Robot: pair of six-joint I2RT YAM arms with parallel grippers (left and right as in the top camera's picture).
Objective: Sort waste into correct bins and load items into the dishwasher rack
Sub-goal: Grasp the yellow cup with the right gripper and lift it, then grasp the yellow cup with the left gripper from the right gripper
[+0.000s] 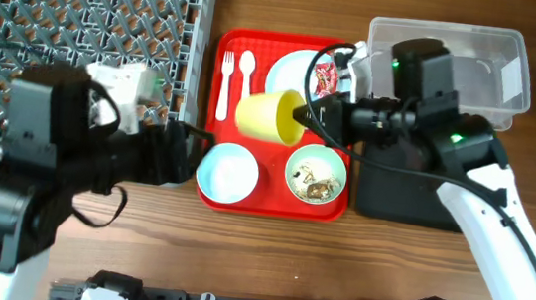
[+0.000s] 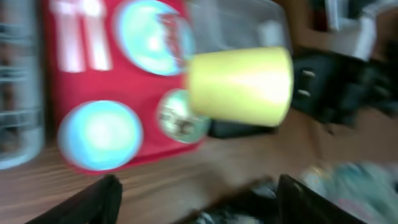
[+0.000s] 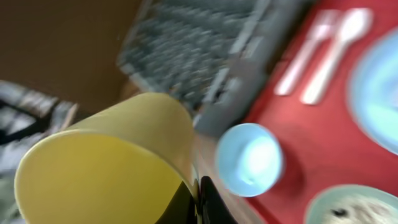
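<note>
The right gripper point(image 1: 303, 116) pinches the rim of the yellow cup point(image 1: 267, 116), lying sideways above the red tray point(image 1: 270, 203). The left gripper point(image 2: 198, 186), left of the tray, has 2 fingers wide apart.

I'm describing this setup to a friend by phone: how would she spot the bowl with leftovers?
Find the red tray in the middle of the table. The mint-green bowl sits in its right corner nearest the robot. Unlike the empty pale-blue bowl beside it, it holds brownish scraps.

Rack point(image 1: 83, 11) left of tray point(image 1: 270, 200), tub point(image 1: 513, 58) right
</note>
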